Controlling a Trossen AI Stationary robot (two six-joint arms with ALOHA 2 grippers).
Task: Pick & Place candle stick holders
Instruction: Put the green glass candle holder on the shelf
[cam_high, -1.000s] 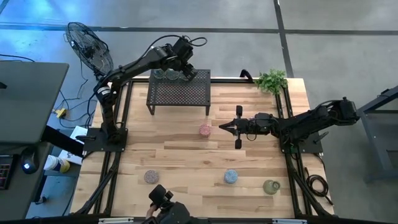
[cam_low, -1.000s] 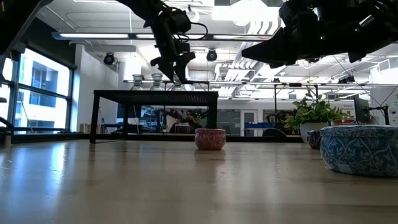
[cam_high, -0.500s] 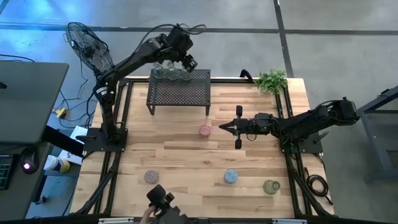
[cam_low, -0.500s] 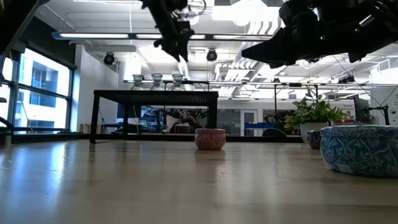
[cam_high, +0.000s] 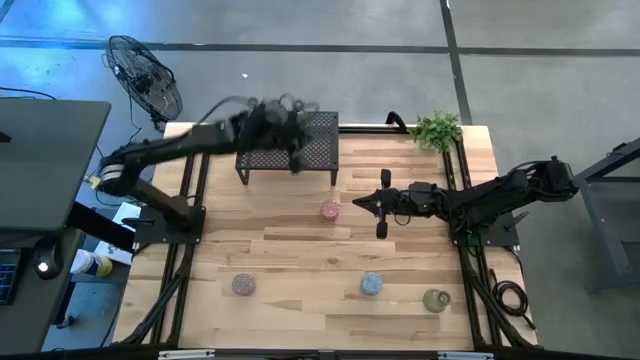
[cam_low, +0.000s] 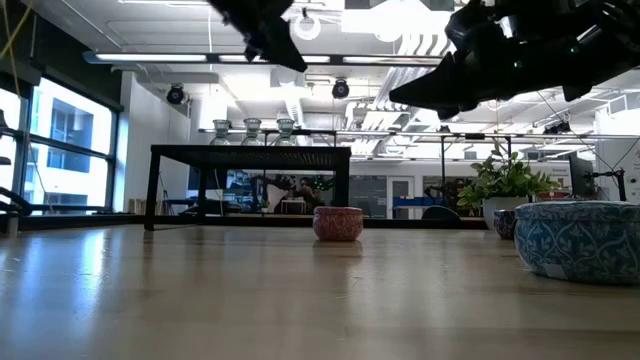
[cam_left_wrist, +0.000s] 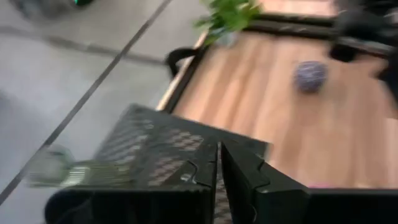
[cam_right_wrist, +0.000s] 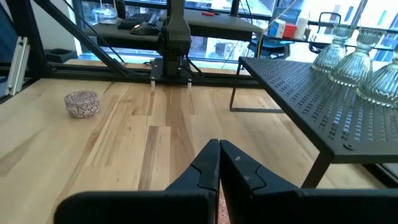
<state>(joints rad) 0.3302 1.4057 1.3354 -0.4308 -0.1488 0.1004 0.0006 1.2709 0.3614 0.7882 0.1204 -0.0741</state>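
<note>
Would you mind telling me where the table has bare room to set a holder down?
Free: the wood between the black mesh rack and the mauve cup. Crowded: around the pink cup by the shut right gripper, and the rack's back edge with three clear cups.

three cups (cam_low: 252, 130) on rack (cam_low: 250, 152), plant (cam_high: 437, 129) right of rack

The wooden table (cam_high: 300, 265) carries the black mesh rack (cam_high: 312, 150), five candle stick holders (cam_high: 330, 210) and a potted plant (cam_high: 437, 129).
</note>
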